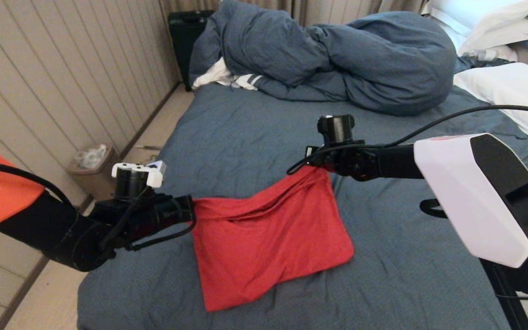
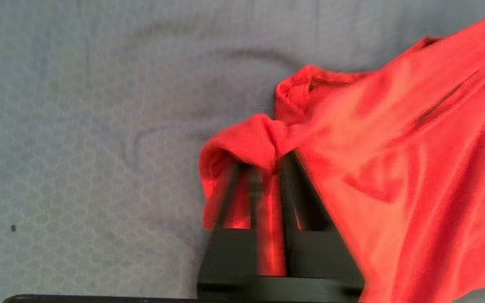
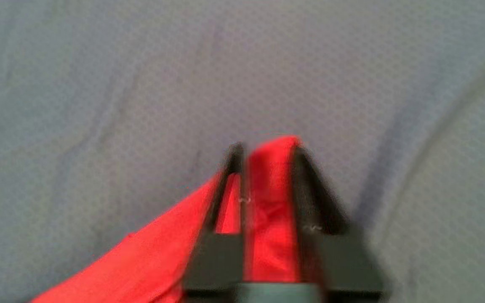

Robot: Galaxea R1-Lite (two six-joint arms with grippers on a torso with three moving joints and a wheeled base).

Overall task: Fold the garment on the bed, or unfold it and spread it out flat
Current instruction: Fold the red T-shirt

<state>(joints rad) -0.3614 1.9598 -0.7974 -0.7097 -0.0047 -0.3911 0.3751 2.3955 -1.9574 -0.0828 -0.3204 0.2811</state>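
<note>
red t-shirt (image 1: 264, 238) lying partly folded on the blue-grey bed (image 1: 255, 137), near the middle of the sheet, plain red side up, no print visible. upper edge lifted off the sheet at two corners and sagging between them, lower part resting on the bed. left end effector (image 1: 190, 211) at the t-shirt's left upper corner, reaching in from the bed's left edge; in the left wrist view, end effector (image 2: 267, 168) with fingers (image 2: 297, 189) slightly parted and a bunch of red cloth (image 2: 373, 168) sitting between them, so pinching the t-shirt loosely. right end effector (image 1: 312, 166) at the t-shirt's right upper corner, higher above the sheet than the left one; in the right wrist view, end effector (image 3: 265, 155) with fingers (image 3: 234, 176) a little apart and a strip of red cloth (image 3: 270, 210) filling the gap, gripping that corner. bunched duvet (image 1: 337, 59) well beyond the t-shirt toward the head of the bed, white pillows (image 1: 511, 87) to the duvet's right, white striped cloth (image 1: 232, 79) tucked under the duvet's left end. small bin (image 1: 93, 169) on the floor beside the bed's left edge, by the wall.
</note>
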